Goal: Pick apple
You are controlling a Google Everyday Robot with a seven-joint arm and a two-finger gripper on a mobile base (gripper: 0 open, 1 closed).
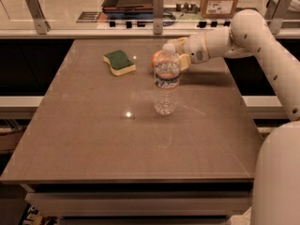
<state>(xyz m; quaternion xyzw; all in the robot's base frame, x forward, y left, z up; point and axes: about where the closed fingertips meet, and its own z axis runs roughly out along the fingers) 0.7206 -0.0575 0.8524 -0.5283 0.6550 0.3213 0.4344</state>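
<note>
The bench [93,139] carries a bottle [166,86] standing just in front of the apple [155,60], far side. The tool [178,54], released, reaches in from the right. Best to advance level, straddle the apple and spare the bottle.

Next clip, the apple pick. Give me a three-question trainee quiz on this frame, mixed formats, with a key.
1. True or false: the sponge lies right of the water bottle in the camera view.
2. Where is the gripper? A) over the sponge B) beside the apple, behind the bottle C) near the camera
3. Fill in: the bottle stands ___ on the table.
Key: 1 false; 2 B; 3 upright.
</note>
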